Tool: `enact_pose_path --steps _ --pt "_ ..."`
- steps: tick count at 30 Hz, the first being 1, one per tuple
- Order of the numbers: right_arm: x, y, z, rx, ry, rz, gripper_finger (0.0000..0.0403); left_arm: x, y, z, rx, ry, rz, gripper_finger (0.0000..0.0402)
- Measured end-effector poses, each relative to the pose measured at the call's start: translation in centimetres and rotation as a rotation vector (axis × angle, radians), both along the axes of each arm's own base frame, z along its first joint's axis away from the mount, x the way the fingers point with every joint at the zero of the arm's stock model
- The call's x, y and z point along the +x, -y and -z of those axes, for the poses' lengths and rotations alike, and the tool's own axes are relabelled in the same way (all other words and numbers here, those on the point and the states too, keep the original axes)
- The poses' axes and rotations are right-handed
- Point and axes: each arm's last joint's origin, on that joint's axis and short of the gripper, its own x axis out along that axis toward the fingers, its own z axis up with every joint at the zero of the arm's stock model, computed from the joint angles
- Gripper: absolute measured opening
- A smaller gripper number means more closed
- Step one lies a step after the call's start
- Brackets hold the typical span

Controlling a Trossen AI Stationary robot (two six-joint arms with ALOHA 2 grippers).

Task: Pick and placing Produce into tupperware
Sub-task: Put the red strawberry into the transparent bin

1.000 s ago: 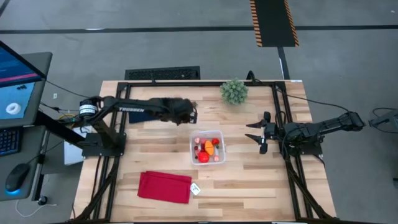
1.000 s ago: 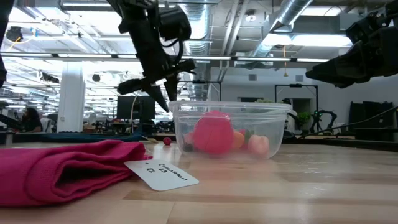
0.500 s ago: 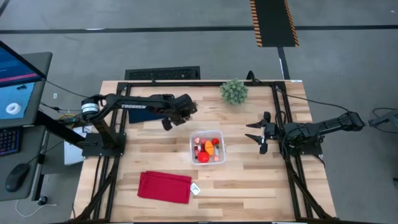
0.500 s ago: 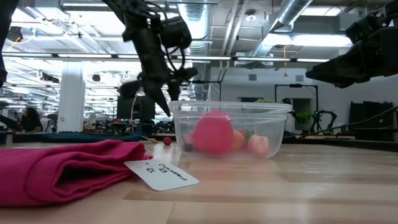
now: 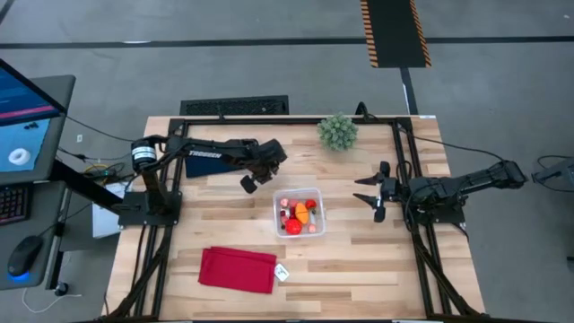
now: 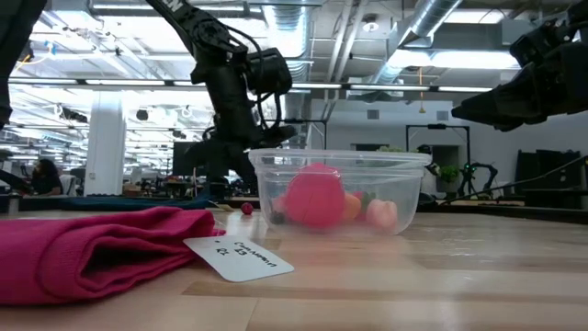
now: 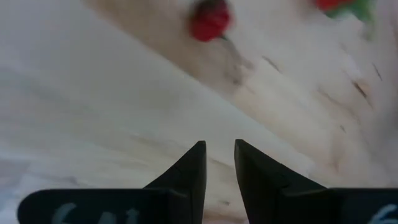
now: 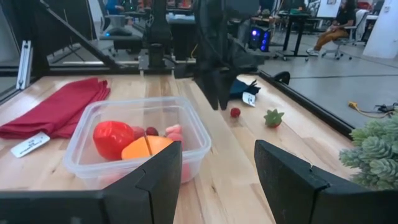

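The tupperware (image 5: pixel 300 213) stands near the middle of the wooden table (image 5: pixel 359 260), open-topped, holding produce: a large red piece (image 8: pixel 112 137), an orange piece (image 8: pixel 149 147) and smaller pink and red pieces. Two further pieces lie loose on the table beyond the container, a small red ball (image 8: pixel 235 112) and a green-leaved piece (image 8: pixel 272 117).

The left gripper (image 5: pixel 248 183) hangs above the table just beside the container's far-left corner, its fingers (image 7: pixel 191 168) parted by only a narrow gap, holding nothing. The right gripper (image 5: pixel 376 196) waits well to the container's right, fingers (image 8: pixel 290 180) spread wide, empty.

A red cloth (image 5: pixel 237 269) with a white tag (image 5: pixel 282 273) lies near the front edge; a green spiky plant ball (image 5: pixel 338 131) sits at the back edge. The room behind is a lit workshop with exposed ceiling ducts.
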Motion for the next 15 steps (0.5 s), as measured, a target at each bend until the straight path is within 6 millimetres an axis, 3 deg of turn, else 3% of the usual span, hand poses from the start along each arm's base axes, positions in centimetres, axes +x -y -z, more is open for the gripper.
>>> enact_pose_path --steps 15 --pt "0.0 0.0 0.01 0.0 -0.002 0.0 0.0224 -0.22 -0.65 0.61 0.118 -0.067 -0.092 0.0073"
